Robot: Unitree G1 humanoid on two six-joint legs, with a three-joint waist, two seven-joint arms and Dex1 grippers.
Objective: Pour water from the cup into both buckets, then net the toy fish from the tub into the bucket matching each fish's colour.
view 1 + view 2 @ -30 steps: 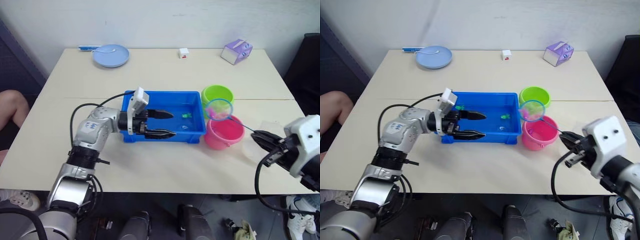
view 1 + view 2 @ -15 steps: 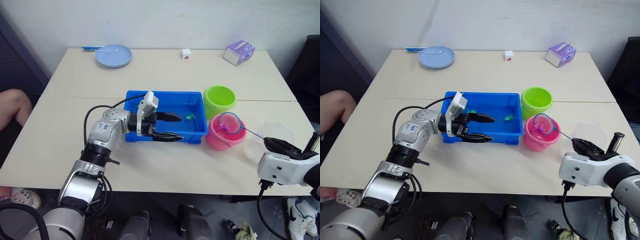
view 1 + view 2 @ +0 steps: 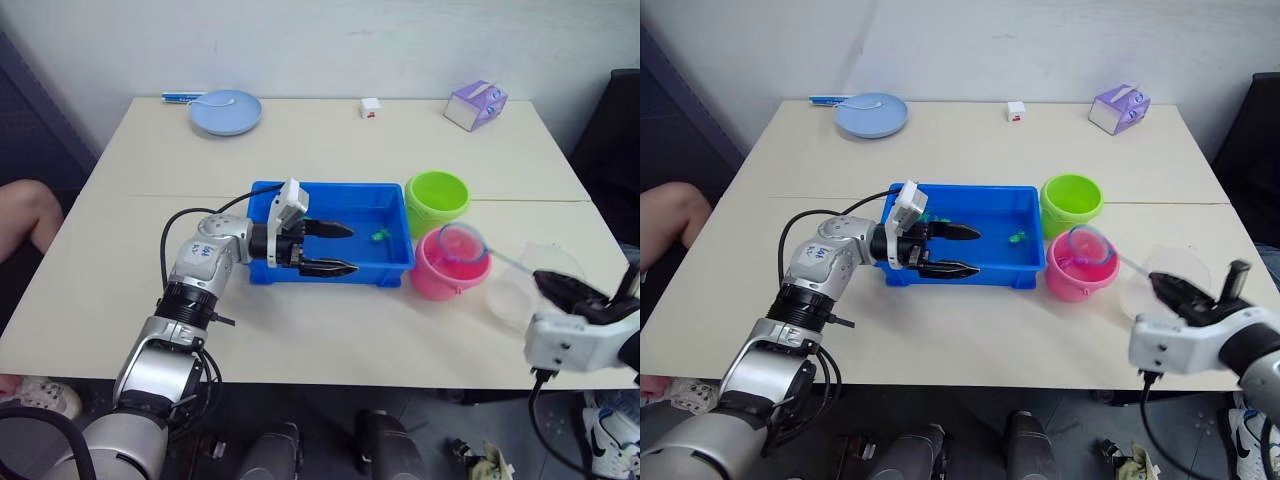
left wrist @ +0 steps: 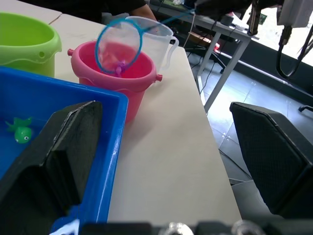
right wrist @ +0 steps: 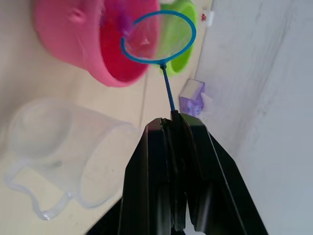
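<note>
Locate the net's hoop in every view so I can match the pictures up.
Left eye view: the net hangs over the pink bucket.
Right eye view: the hoop is over the same bucket.
Left wrist view: hoop above the bucket's mouth.
Right wrist view: hoop beyond the right gripper.
Shared landmark: the pink bucket.

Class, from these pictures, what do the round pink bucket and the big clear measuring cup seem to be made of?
The round pink bucket looks like opaque moulded plastic, smooth and slightly glossy, with an even colour and a rolled rim. The big clear measuring cup looks like thin transparent plastic: the table shows through its wall, and its handle is moulded on. Glass cannot be ruled out.
</note>
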